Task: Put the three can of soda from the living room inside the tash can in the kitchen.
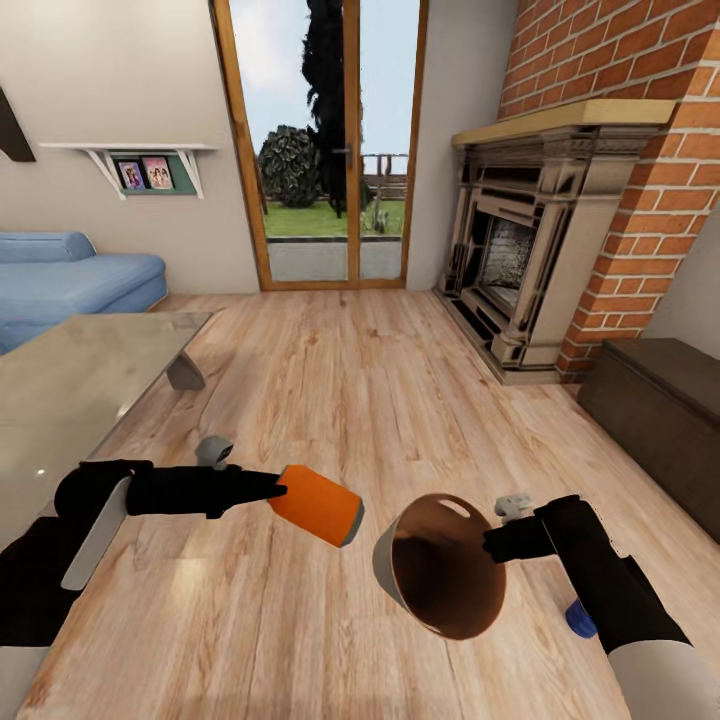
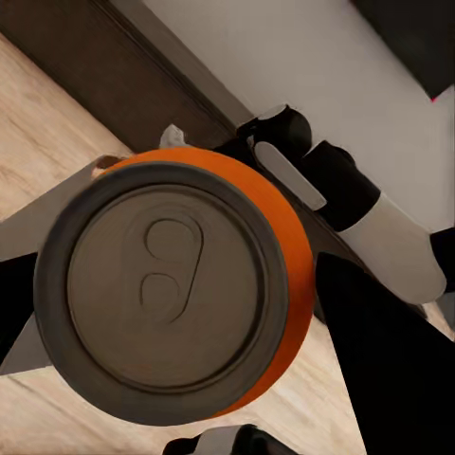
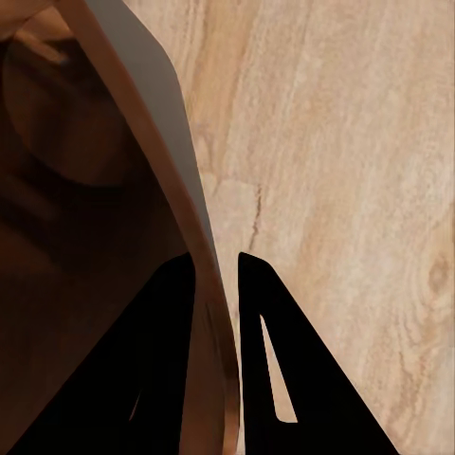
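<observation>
Currently the left tool [image 1: 272, 490] clamps an orange can [image 1: 318, 505] beside the tilted bin [image 1: 445, 580], pinched by the right tool [image 1: 497, 545] at its rim; released short, the can may hit the floor [image 1: 330, 380].

Left arm [image 1: 150, 490]: black, with a flat grey panel along the forearm.
Right arm [image 1: 620, 590]: black, pale grey lower sleeve.
Fingers [image 3: 284, 379]: black, tapered, slotted.

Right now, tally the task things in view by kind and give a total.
Soda can: 2, one held by the left tool, one on the floor by the right arm
Trash bin: 1, its rim pinched by the right tool
Total: 3
</observation>
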Robot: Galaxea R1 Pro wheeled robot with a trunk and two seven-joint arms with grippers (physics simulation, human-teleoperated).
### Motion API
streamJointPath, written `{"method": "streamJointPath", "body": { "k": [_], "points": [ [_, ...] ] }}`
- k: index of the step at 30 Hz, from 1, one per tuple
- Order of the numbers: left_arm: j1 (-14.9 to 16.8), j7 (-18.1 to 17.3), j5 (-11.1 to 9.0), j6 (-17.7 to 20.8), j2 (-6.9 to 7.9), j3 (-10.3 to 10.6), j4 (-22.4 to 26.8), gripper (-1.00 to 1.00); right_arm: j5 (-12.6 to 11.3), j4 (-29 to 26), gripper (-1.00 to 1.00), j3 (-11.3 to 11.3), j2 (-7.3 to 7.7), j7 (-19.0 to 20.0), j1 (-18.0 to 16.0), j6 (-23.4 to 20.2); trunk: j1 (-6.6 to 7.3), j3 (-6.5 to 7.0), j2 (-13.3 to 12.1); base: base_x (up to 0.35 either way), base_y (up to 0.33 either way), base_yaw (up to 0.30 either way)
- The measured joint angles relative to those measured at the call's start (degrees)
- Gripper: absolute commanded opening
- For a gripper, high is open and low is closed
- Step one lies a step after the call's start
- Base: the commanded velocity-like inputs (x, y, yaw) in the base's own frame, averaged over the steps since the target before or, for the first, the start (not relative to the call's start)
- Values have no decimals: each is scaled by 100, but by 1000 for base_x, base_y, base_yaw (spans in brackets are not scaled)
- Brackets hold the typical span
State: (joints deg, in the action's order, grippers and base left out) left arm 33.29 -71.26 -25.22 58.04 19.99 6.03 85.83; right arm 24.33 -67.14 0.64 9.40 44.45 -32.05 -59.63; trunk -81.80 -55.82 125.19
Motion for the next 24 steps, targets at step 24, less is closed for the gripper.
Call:
{"method": "streamJointPath", "body": {
  "k": [24],
  "points": [
    [5,1218,79,-72,-1317,531,-101,-100,21,1,-100,-291,-301,-286,-6,4,0,0,0,0,0,0]
  ]
}}
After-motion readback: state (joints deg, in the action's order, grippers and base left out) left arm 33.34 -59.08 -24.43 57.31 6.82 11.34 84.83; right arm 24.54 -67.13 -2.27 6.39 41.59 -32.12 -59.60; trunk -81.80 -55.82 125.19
